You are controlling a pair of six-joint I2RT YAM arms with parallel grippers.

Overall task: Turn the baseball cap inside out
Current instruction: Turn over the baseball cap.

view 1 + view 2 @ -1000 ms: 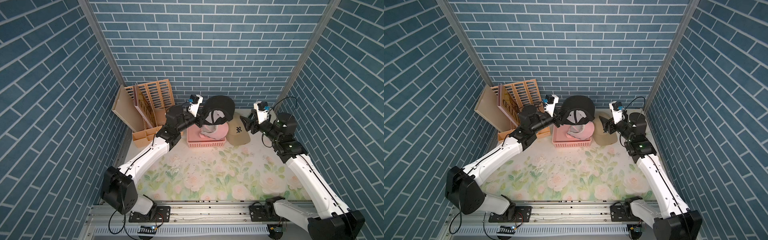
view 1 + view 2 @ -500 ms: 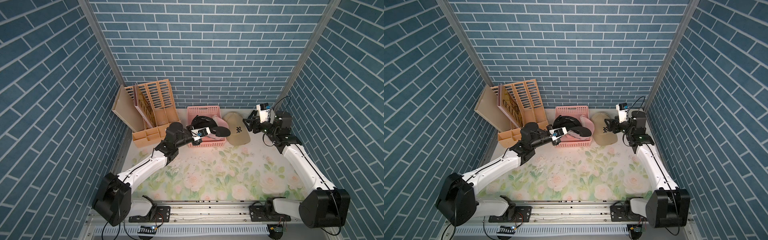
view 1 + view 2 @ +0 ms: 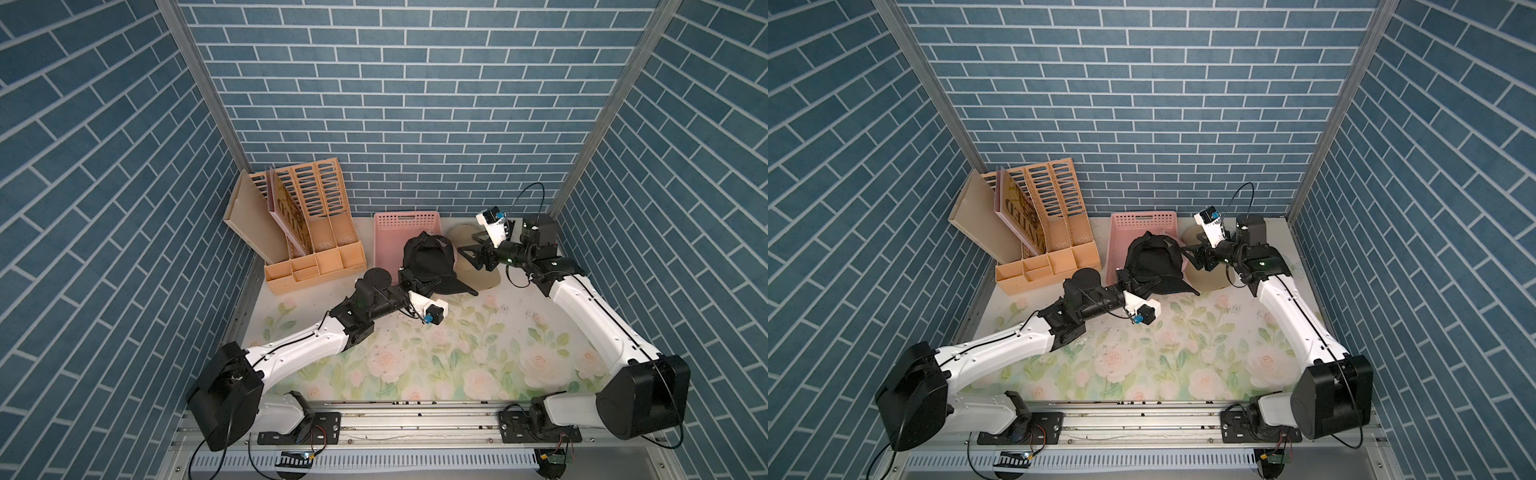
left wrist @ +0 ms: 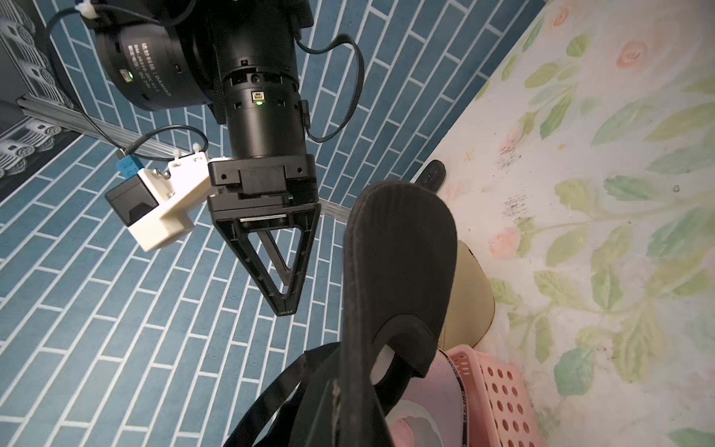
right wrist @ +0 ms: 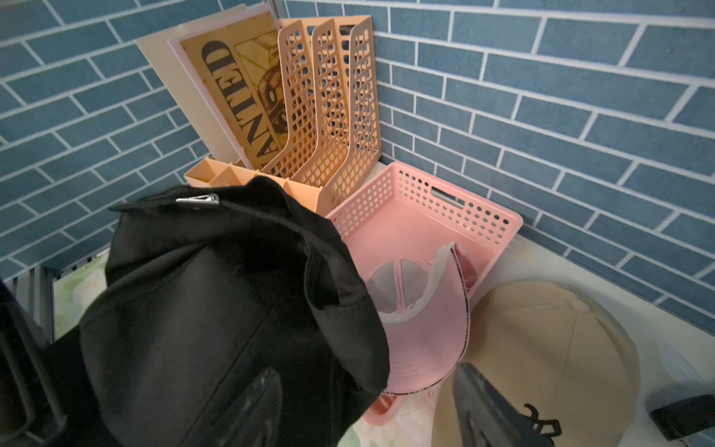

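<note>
Cap (image 3: 428, 259) lowered, left jaws clenching it, right jaws released, floral mat (image 3: 436, 353), brick walls (image 3: 395, 104)

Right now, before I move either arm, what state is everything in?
Left claw, shut on the black cap.
Right claw, open, empty.
Black cap, held up, crown crumpled.
Pink cap, in the basket, inside showing.
Tan cap, lying crown up beside the basket.
Basket, upright.
Rack, upright, two slots filled.
</note>
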